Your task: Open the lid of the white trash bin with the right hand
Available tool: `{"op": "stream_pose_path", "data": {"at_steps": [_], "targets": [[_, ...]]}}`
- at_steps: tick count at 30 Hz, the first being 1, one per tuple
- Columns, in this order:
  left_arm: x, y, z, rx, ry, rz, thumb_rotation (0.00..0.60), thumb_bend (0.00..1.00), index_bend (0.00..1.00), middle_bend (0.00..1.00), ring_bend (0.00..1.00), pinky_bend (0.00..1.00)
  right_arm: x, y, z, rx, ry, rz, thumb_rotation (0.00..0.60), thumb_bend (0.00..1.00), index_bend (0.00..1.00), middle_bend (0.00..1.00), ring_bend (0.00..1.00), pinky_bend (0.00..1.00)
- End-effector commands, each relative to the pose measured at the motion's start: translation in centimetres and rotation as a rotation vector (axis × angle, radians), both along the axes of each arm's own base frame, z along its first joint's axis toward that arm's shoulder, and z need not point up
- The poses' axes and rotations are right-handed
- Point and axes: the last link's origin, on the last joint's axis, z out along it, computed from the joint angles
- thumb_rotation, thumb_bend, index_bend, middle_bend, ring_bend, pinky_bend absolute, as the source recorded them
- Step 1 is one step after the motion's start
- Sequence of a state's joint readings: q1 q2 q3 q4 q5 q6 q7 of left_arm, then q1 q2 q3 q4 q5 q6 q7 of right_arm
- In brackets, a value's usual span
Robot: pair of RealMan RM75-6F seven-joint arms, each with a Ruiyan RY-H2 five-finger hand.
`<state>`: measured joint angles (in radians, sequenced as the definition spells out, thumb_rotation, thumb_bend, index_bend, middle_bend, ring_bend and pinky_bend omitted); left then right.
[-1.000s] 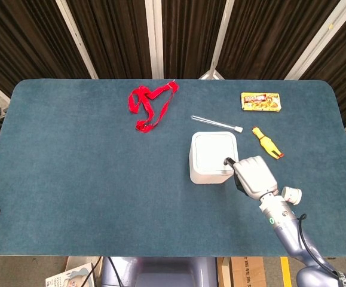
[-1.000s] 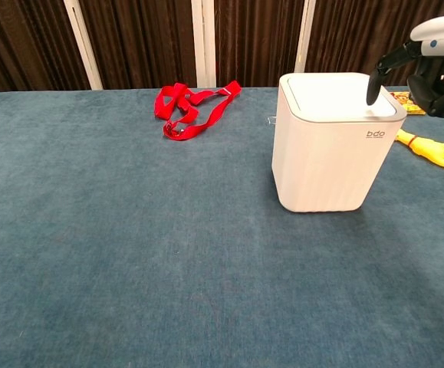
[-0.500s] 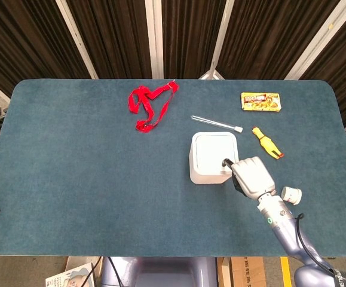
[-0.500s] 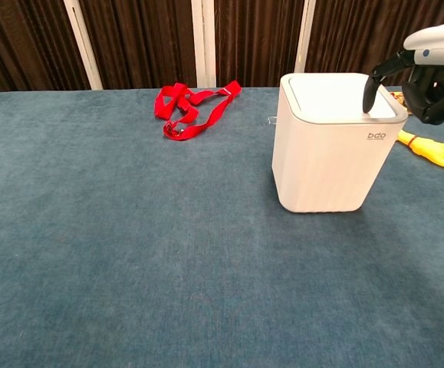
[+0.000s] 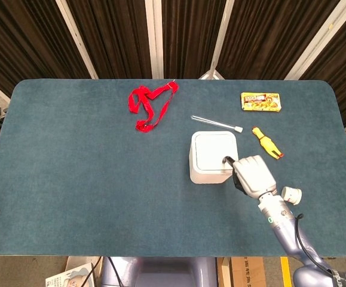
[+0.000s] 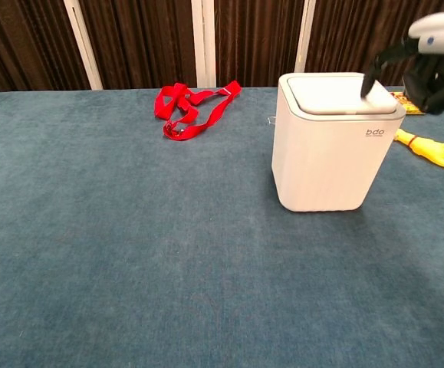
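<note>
The white trash bin (image 5: 212, 158) stands upright on the blue table (image 5: 71, 161), right of centre and toward the robot's side. From the chest view it is a squarish white tub (image 6: 330, 142) with softly rounded corners, smooth, plain walls, and a small grey logo near the top of its front face. Its lid (image 6: 337, 94) — a pale grey-white panel set inside the rim — appears slightly lifted along the front edge.

The right hand (image 5: 253, 175) is at the bin's near right corner, one dark fingertip (image 5: 227, 160) extended onto the lid near its edge, the other fingers curled back; it holds nothing. The left hand is out of sight in the chest view; only a dark fingertip of it shows at the left edge of the head view.

Beyond the bin lie a thin clear tube (image 5: 217, 124), a red strap (image 5: 151, 105), a yellow rubber chicken (image 5: 267, 142) and a yellow snack packet (image 5: 261, 101) — all apart from the bin.
</note>
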<state>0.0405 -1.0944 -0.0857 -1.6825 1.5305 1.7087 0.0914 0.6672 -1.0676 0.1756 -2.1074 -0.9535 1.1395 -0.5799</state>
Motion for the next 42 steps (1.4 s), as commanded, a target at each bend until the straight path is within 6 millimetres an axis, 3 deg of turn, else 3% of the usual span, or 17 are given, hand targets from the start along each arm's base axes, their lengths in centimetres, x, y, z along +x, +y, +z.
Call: {"op": "stream_pose_path", "data": {"at_steps": [1,6,11,16,30,35,42], "targets": [[0.0,0.0,0.0,-0.001,0.0,0.001,0.6,0.12,0.1,0.02,0.0,0.03,-0.2,-0.4,1.4,-0.118,-0.121,0.006,0.6,0.77,0.24,0.63,0.61,0.61],[0.1,0.0,-0.1,-0.004,0.002,0.001,0.6,0.12,0.1,0.02,0.0,0.03,-2.6,-0.5,2.7,-0.19,-0.084,-0.079,0.6,0.52,0.17,0.29,0.32,0.34],[0.1,0.0,-0.2,-0.006,0.004,-0.001,0.6,0.12,0.1,0.02,0.0,0.03,-4.4,-0.5,3.7,-0.232,-0.004,-0.139,0.6,0.4,0.16,0.14,0.14,0.22],[0.1,0.0,-0.1,-0.005,0.005,0.003,0.6,0.12,0.1,0.02,0.0,0.03,-6.7,1.0,4.4,-0.284,0.0,-0.174,0.6,0.39,0.16,0.12,0.11,0.21],[0.4,-0.4,-0.5,-0.067,-0.006,-0.011,0.6,0.12,0.1,0.02,0.0,0.03,-14.7,9.1,5.0,-0.404,-0.015,-0.17,0.6,0.39,0.16,0.12,0.11,0.19],[0.4,-0.5,-0.7,-0.1,0.001,0.013,0.6,0.12,0.1,0.02,0.0,0.03,-15.7,10.6,4.0,-0.403,-0.007,-0.159,0.6,0.39,0.16,0.12,0.11,0.18],[0.4,-0.6,-0.7,-0.144,-0.004,0.025,0.6,0.12,0.12,0.03,0.0,0.03,-16.3,11.1,3.1,-0.408,0.023,-0.142,0.6,0.39,0.16,0.12,0.11,0.17]]}}
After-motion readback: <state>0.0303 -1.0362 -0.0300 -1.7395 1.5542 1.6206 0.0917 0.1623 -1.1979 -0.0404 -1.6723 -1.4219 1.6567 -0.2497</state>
